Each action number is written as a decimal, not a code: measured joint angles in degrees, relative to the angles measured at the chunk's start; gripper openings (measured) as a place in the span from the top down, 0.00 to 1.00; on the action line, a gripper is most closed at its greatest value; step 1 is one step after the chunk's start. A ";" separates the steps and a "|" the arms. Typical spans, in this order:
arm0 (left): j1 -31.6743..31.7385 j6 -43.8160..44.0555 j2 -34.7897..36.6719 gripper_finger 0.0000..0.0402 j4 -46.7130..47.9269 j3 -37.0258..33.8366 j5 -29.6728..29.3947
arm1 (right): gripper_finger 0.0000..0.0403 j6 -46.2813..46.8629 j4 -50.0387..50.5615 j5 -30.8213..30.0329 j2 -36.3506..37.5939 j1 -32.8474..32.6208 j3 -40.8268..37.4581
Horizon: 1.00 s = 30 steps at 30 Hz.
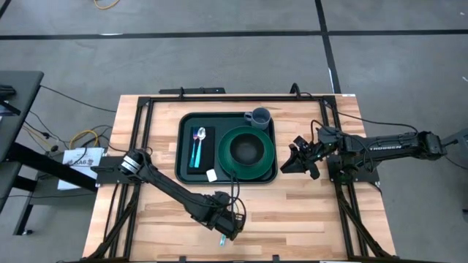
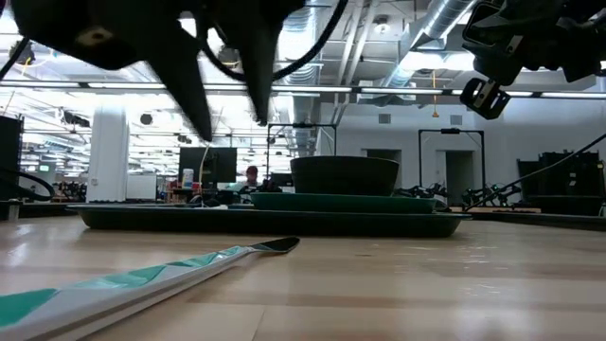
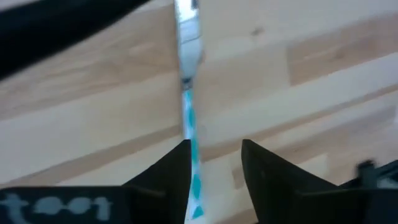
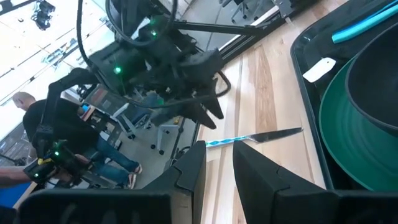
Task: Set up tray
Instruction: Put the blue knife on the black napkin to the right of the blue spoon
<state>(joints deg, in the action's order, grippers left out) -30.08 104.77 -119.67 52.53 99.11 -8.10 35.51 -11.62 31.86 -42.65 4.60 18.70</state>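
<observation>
From my seat, the tray sits around the middle of the table, toward the far edge: dark green plastic, rectangular with rounded corners and a raised rim. On it there's a round green plate with a dark bowl in it, a grey mug at the far right corner, and a black napkin carrying a spoon and a teal-handled utensil.

My left gripper hovers near the front edge of the table, fingers spread apart and holding nothing, right over a knife lying flat on the wood, with a shiny metal blade and a handle patterned teal and white. The right gripper hangs just beside the tray's right side, above the table, fingers parted and empty.

The tabletop is pale butcher-block wood, planks with visible grain, framed in black rails. Beyond it is a grey floor with cables and a bright lab with exposed ceiling ducts, and a person in dark clothes sits off to the side.
</observation>
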 joint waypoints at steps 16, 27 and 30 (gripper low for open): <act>0.17 -1.85 -7.62 0.71 -5.74 0.02 11.50 | 0.82 0.00 1.29 -0.20 -0.01 0.01 -0.02; 0.10 -2.68 -9.53 0.71 -6.36 0.21 10.19 | 0.82 0.00 1.33 -0.26 -0.02 0.02 -0.02; 0.09 -2.70 -9.56 0.72 -5.58 0.22 9.70 | 0.82 0.00 1.26 -0.28 -0.01 0.02 -0.02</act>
<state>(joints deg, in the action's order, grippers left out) -29.99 102.06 -129.23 46.95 99.33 1.60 35.51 -10.36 31.57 -42.67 4.62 18.68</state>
